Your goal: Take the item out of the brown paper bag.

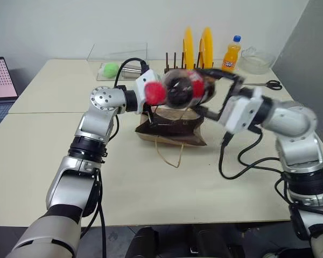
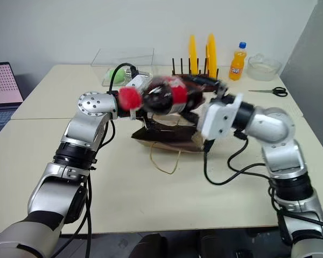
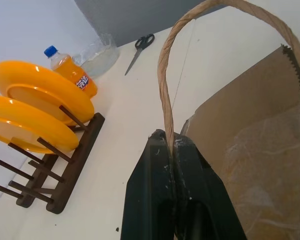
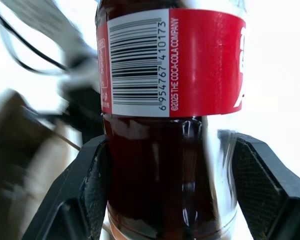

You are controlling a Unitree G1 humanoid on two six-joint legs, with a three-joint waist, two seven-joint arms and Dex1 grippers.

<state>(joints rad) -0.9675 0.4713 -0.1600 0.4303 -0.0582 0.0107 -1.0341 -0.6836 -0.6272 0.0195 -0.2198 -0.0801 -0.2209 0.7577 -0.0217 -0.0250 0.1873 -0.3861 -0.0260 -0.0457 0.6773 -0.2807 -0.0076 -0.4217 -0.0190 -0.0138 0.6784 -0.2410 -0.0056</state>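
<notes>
Black fingers of the right pincer (image 4: pixel 160 200) are gripping the cola bottle (image 1: pixel 184 88), holding it sideways above the brown paper bag (image 1: pixel 172 129). Beside the bag, the left pincer (image 3: pixel 171 165) is clamping a loop handle (image 3: pixel 190 55). Extraction looks nearly finished; next comes setting the bottle on the tabletop (image 1: pixel 204 188).

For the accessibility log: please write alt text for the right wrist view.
The right gripper clamps a clear cola bottle of dark drink between its two black fingers, below the red label with its barcode. A blurred piece of the brown paper bag shows beside it.
</notes>
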